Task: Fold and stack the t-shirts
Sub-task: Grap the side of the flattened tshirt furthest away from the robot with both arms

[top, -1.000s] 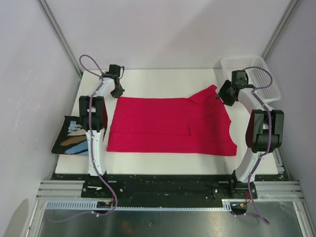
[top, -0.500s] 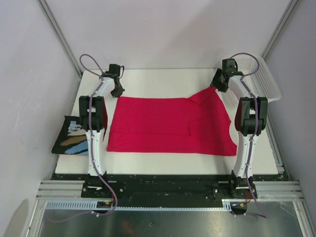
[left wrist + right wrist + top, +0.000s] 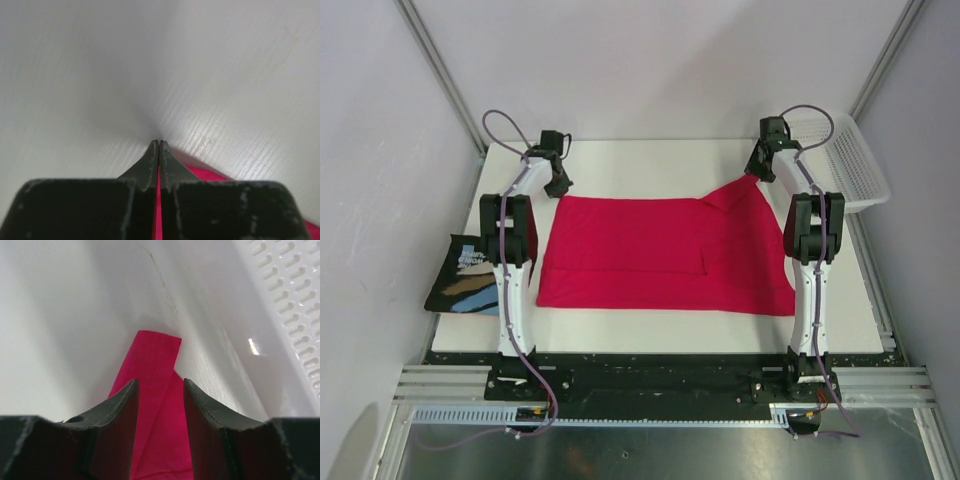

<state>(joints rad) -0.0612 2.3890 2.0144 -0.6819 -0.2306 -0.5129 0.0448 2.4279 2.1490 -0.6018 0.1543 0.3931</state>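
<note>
The crimson-pink t-shirt [image 3: 665,250] lies spread flat on the white table [image 3: 650,160]. My left gripper [image 3: 558,188] sits at the shirt's far left corner; in the left wrist view its jaws [image 3: 159,143] are shut with a thin strip of pink cloth [image 3: 158,210] pinched between them. My right gripper [image 3: 756,172] is at the far right sleeve tip. In the right wrist view it stands open [image 3: 160,382], its fingers either side of the folded sleeve tip [image 3: 156,360]. The black printed t-shirt [image 3: 468,276] hangs over the table's left edge.
A white plastic mesh basket [image 3: 847,160] stands at the far right corner, close beside my right gripper, its wall [image 3: 287,300] filling the right of the right wrist view. Grey walls close in the table on three sides.
My right arm swung from beside the basket to the sleeve tip at the shirt's far right, and its jaws narrowed slightly. My left gripper closed on the far left corner.
</note>
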